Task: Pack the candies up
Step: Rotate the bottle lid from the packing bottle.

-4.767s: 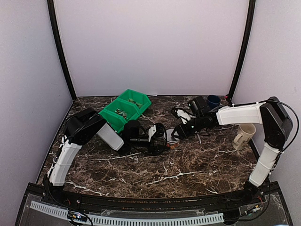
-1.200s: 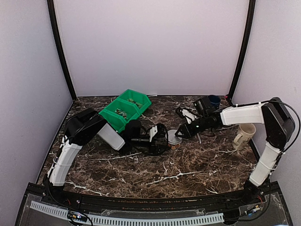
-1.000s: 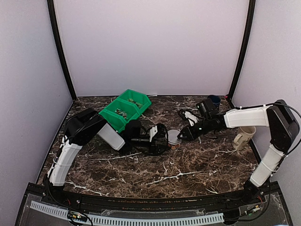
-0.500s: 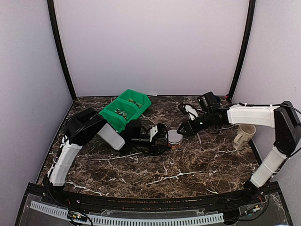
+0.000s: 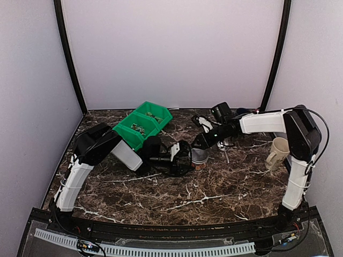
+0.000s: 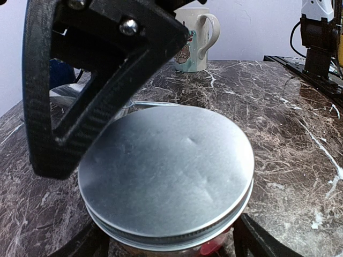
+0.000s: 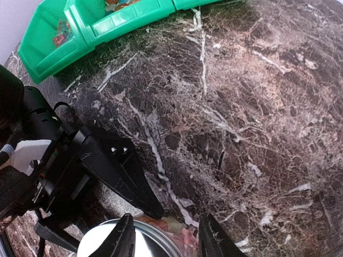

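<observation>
The table (image 5: 214,198) is dark brown marble run through with white veins, glossy enough to catch light in the wrist views; it fills the lower half of the overhead view; along its bottom edge runs a black rail with a pale slotted strip (image 5: 144,249). Plain pale lilac walls (image 5: 171,53) close the space at the back and both sides; two black posts (image 5: 68,59) rise at the rear corners, leaning outward toward the top of the frame.

A green three-compartment bin (image 5: 142,126) lies at an angle left of centre, near the back wall; a pale mug (image 5: 278,153) stands upright at the right edge.

The small clear jar (image 5: 200,158) sits on the marble near the centre, a silvery round lid (image 6: 166,171) lying flat on top of it; the candies (image 7: 179,235) show as reddish and orange pieces under the lid's rim, and more lie in the bin's compartments at the upper left of the right wrist view.

The left gripper (image 5: 188,159) grasps the jar, its fingers (image 6: 252,243) against both sides; the right gripper (image 7: 165,222) hangs just above the lid's edge, jaws parted and holding nothing.
</observation>
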Robot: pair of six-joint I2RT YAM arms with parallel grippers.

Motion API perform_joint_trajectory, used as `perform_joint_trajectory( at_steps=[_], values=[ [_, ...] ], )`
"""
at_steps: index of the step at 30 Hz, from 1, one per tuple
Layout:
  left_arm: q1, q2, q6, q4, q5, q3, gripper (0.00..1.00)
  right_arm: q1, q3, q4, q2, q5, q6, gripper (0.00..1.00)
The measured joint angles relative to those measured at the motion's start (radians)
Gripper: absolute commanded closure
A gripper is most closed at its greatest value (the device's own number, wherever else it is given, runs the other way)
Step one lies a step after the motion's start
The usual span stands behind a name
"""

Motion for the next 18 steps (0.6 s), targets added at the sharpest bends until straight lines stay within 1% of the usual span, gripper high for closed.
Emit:
perform_joint_trajectory(
  at_steps=[7,18],
  values=[
    [0.000,0.000,0.000,0.000,0.000,0.000,0.20,-0.002,-0.016,0.008,0.003,-0.033,0.002,0.65],
    [-0.001,0.002,0.008,0.000,0.008,0.003,0.20,-0.016,-0.151,0.061,-0.086,-0.033,0.018,0.72]
  ],
)
